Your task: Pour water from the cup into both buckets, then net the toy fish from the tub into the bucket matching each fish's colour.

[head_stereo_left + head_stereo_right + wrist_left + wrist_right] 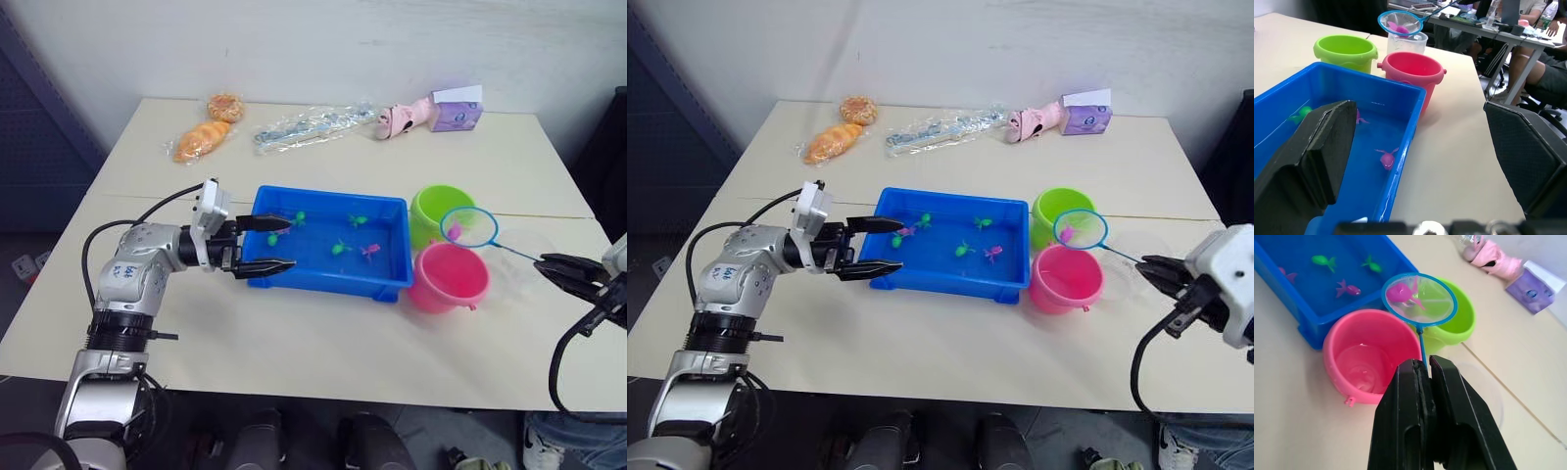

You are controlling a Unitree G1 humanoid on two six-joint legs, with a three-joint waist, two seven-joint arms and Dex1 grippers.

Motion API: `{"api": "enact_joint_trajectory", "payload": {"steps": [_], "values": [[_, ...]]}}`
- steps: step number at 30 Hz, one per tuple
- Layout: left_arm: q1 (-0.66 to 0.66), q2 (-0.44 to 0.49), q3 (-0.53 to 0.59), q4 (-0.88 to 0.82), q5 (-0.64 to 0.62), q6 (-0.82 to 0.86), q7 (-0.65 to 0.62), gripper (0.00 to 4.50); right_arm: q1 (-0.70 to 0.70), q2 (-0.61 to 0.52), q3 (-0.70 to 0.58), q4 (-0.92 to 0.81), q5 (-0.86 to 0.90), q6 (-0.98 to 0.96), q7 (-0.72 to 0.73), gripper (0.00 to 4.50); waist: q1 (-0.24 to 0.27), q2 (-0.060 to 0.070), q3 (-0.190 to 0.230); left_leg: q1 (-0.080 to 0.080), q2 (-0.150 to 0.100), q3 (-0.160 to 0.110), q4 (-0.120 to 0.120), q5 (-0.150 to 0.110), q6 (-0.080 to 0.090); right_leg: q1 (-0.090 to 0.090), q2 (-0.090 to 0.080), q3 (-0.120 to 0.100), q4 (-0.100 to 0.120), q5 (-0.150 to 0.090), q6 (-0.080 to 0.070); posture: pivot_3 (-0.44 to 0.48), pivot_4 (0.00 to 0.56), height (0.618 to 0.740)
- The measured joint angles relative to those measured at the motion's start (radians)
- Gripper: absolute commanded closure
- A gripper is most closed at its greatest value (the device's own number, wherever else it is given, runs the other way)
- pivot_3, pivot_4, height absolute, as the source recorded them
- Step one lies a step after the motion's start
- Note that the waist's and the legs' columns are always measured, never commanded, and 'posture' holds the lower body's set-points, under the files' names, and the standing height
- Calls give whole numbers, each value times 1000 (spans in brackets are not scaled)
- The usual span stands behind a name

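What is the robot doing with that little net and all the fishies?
It's playing a fish sorting game. Its right gripper has its fingers shut on the net, and a pink fish is lying in it, up over the green bucket and pink bucket. More green and pink fish are in the water in the blue tub. Its left gripper waits open at the tub's end. The clear cup stands to the right of the buckets.

cup (522, 257): clear and faint, but in view right of pink bucket (448, 277) | net handle: lower end swallowed by right gripper (1422, 369) | packets, upper frame: contents unreadable
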Motion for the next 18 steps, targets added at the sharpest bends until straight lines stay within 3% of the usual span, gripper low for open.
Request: {"api": "enact_joint_trajectory", "payload": {"steps": [4,7,18], "values": [[-2,-8,-4,7,2,0,-1,37,99,14,0,9,-54,-157,-17,4500,1,0,0,0,0,0,0,0,0,0,0,0,0,0,0,0,150,740],[-2,-24,-17,5,2,1,0,37,182,57,2,60,-127,-399,-48,4500,-1,0,0,1,-1,0,0,0,0,1,0,1,0,0,0,0,150,740],[7,-37,-20,-26,2,5,7,37,253,76,39,278,-322,-950,-206,4500,-1,0,0,10,-1,0,-3,0,0,10,0,1,-3,0,0,0,150,740]]}}
